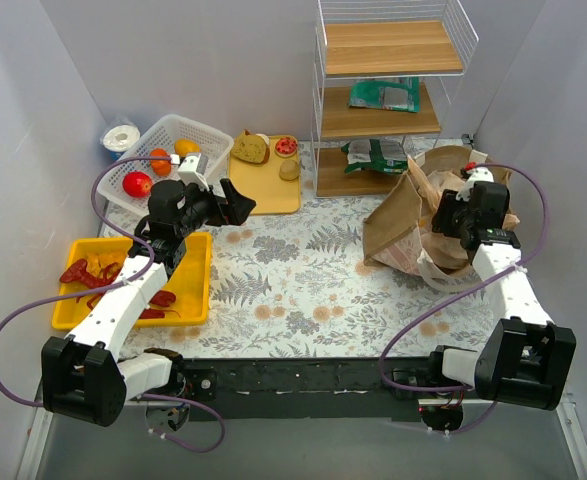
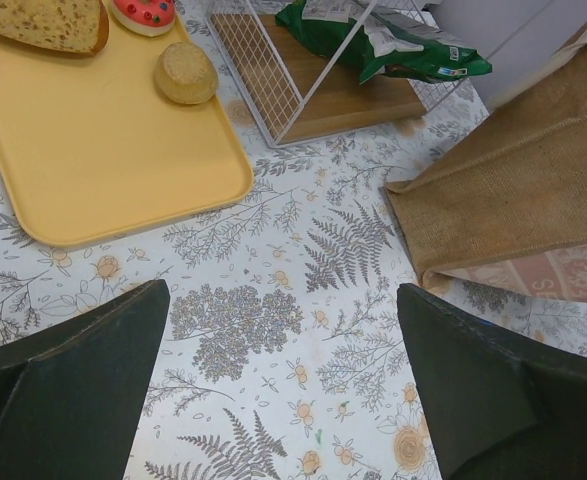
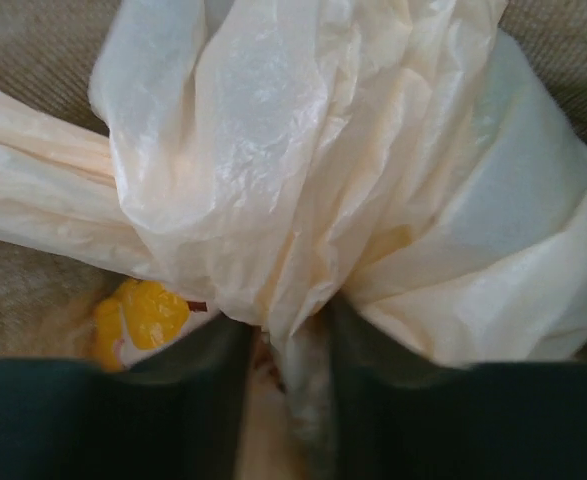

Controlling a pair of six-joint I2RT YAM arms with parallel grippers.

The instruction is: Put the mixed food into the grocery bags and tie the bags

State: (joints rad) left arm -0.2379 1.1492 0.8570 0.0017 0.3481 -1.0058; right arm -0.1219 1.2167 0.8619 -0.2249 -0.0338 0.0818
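Observation:
The brown grocery bag [image 1: 398, 235] lies slumped at the right of the table, and its woven side shows in the left wrist view [image 2: 513, 190]. My right gripper [image 1: 451, 215] is down at its mouth. In the right wrist view the translucent peach plastic bag [image 3: 303, 150] bunches over that gripper [image 3: 291, 350]. Its jaws stand a little apart, with a twisted fold of plastic between them against the right finger. A yellow packet [image 3: 143, 315] shows under the plastic. My left gripper [image 1: 235, 203] [image 2: 283, 300] hangs wide open and empty over the tablecloth near the bread [image 1: 251, 148] [image 2: 48, 20].
A yellow tray [image 1: 263, 190] [image 2: 103, 160] holds bread, a round bun [image 2: 185, 72] and a red piece. A white basket [image 1: 173, 130] holds a tomato [image 1: 137, 183] and other food. Another yellow tray [image 1: 195, 290] carries red peppers [image 1: 93, 272]. A wire shelf [image 1: 378, 125] holds green packets [image 1: 385, 95].

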